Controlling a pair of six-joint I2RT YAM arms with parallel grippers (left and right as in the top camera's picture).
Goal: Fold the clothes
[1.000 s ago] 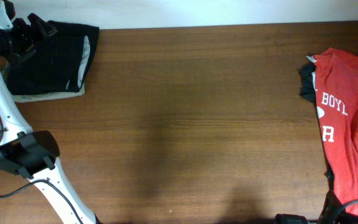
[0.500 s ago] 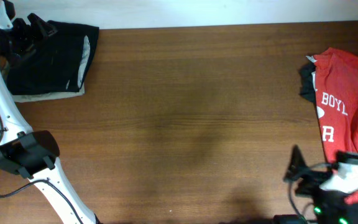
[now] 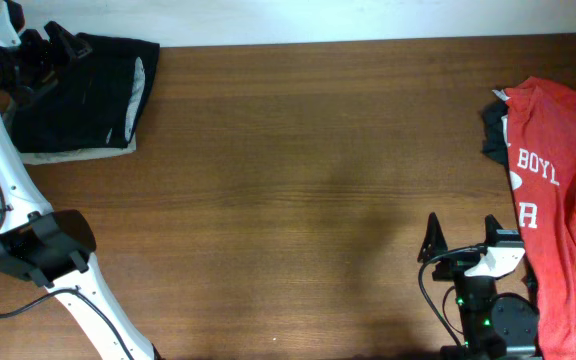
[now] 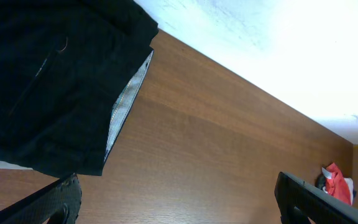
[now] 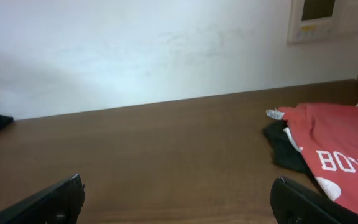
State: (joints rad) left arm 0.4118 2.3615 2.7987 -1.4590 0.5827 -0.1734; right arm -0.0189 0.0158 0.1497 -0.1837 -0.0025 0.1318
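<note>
Folded black shorts point(image 3: 83, 90) with a pale grey lining lie at the table's far left corner on a beige garment point(image 3: 78, 153). They fill the upper left of the left wrist view point(image 4: 48, 81). My left gripper point(image 3: 40, 48) is open and empty, high above the shorts' far left part; its fingertips frame bare wood point(image 4: 176, 202). A red T-shirt point(image 3: 563, 200) with white lettering lies at the right edge over a dark garment point(image 3: 493, 130). The T-shirt also shows in the right wrist view point(image 5: 337, 155). My right gripper point(image 3: 463, 240) is open and empty at the front right, left of the T-shirt.
The brown wooden table point(image 3: 308, 180) stretches between the two piles. A white wall point(image 5: 135, 50) runs behind its far edge, with a small wall panel point(image 5: 325, 18) at the upper right.
My right arm has come into view at the front right and moved forward and left beside the red T-shirt. My left arm and the clothes have stayed put.
</note>
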